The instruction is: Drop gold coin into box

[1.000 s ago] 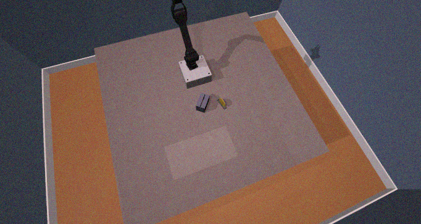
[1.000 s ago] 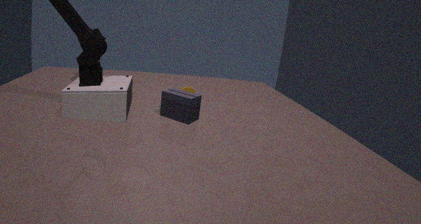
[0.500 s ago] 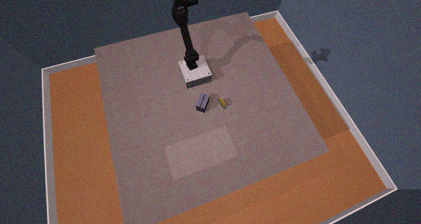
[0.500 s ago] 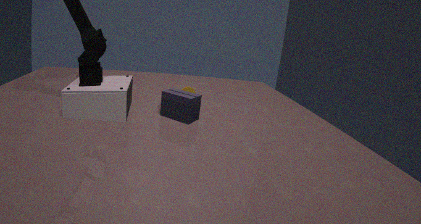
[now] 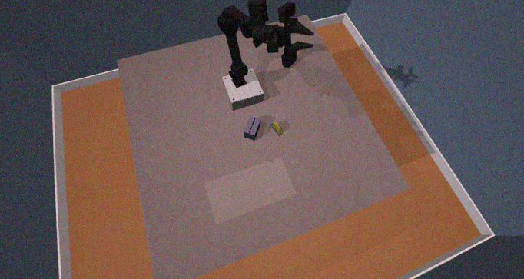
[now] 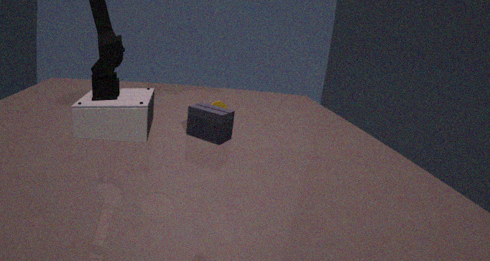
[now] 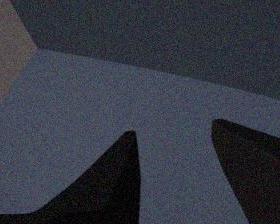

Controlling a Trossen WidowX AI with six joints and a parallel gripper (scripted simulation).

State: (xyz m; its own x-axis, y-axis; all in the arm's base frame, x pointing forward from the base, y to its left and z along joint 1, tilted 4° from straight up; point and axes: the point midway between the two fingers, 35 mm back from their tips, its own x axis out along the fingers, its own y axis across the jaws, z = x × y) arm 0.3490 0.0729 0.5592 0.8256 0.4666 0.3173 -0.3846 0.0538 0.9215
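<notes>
The gold coin (image 5: 276,127) (image 6: 219,104) stands on edge in its dark-green holder (image 5: 280,134). In the exterior view only its top shows, behind the grey box. The closed grey box (image 5: 249,126) (image 6: 208,125) is to the left of the coin in the top view, with the thin slot running along its lid. My gripper (image 5: 313,39) (image 7: 174,135) is open, with nothing between its fingers. It is up in the air, towards the back right in the top view, well away from coin and box. It is not in the exterior view.
The arm rises from a white base block (image 5: 246,93) (image 6: 109,123) behind the grey box in the top view. The orange floor (image 5: 97,176) has a low pale rim (image 5: 57,176) around it. The wrist view shows mostly wall behind the fingers.
</notes>
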